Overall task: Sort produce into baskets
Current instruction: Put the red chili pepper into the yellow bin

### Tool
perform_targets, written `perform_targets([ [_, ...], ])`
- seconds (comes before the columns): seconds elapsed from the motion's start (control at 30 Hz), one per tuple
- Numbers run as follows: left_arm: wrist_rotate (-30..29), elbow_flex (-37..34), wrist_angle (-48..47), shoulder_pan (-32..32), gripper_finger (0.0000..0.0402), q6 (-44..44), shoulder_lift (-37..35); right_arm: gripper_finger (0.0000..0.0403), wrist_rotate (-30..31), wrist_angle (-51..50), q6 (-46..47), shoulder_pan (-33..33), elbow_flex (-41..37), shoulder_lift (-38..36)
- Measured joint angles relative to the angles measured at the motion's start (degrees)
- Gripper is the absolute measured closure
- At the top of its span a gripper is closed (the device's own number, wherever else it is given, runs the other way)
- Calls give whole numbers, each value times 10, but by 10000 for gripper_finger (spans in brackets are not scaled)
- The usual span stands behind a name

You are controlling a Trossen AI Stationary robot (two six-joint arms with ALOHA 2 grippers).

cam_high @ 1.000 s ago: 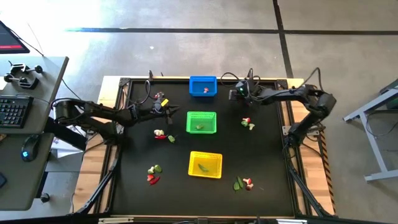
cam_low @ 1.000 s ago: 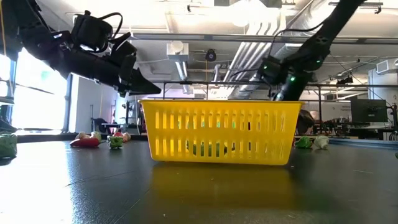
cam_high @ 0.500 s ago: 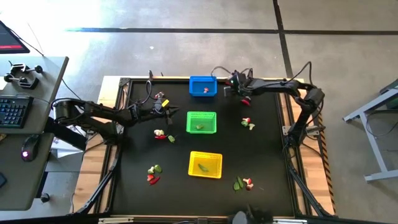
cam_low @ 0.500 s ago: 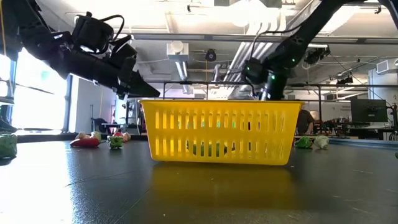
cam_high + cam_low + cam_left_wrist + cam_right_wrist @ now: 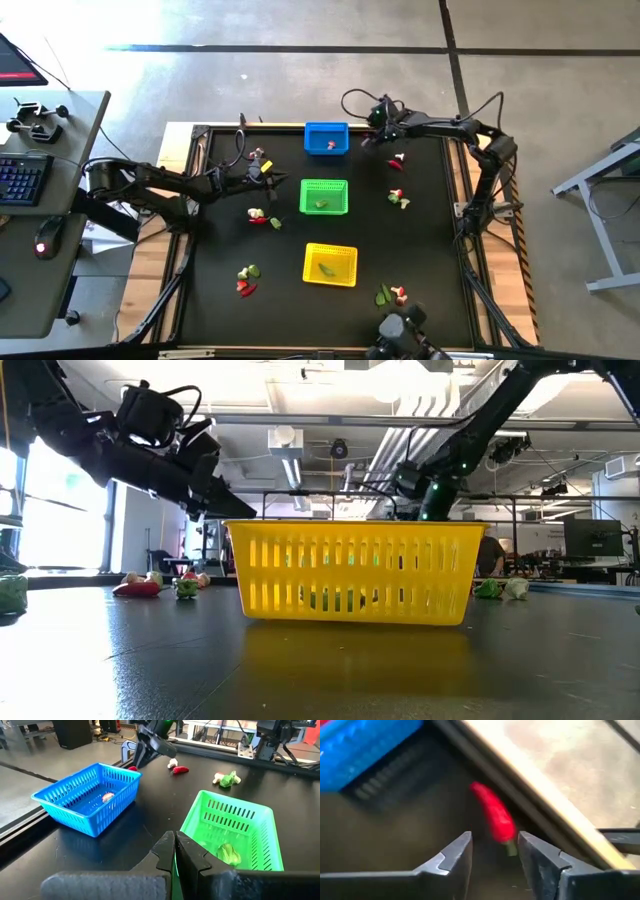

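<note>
Produce sorting is at the pick step: right gripper (image 5: 495, 852) has its two dark fingers parted, nothing held, with a slim red toy chilli (image 5: 494, 819) lying just ahead of the gap, near the table's far edge beside the small blue square mesh basket (image 5: 326, 138). That basket already holds a white-and-red mushroom-like piece (image 5: 107, 797).

Judgement: next move calls for advancing so the fingers straddle the chilli, then closing; it sits close to the table rim, so approach needs care.

Left gripper (image 5: 175, 851) is pinched shut, empty, hovering beside the green mesh basket (image 5: 260, 814), which holds a green leafy bit (image 5: 229, 853).

Yellow mesh basket (image 5: 330, 264) sits nearer the front. More pieces are scattered across the black table (image 5: 430, 250).
</note>
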Motion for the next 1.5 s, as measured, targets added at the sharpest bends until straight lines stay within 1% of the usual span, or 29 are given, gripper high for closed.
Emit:
perform_targets([
  [0.1,0,0,0,0,401,0,0,265,-2,5,-18,0,0,10],
  [0.3,0,0,-2,0,401,0,0,286,5,14,-23,-11,0,21],
  [0.4,0,0,-2,0,401,0,0,289,-1,15,-26,-17,0,28],
  [0.53,0,0,-3,0,401,1,0,289,-29,17,-48,-20,0,35],
  [0.73,0,0,-3,0,401,1,0,293,-35,18,-88,-18,0,35],
  [0.83,0,0,-3,0,401,1,0,315,-39,15,-89,-19,0,35],
  [0.97,0,0,-3,0,401,1,0,380,-43,13,-92,-22,0,35],
  [1.03,0,0,-4,0,401,0,0,396,-43,13,-96,-21,0,35],
  [1.13,0,0,-6,0,401,0,0,391,-46,9,-98,-22,0,35],
  [1.27,0,0,-13,0,401,0,0,400,-47,-14,-92,-19,0,21],
  [1.33,0,0,-14,0,401,0,0,401,-48,-16,-87,-17,0,4],
  [1.5,0,0,-15,0,401,0,0,402,-80,-55,-68,-6,-1,-47],
])
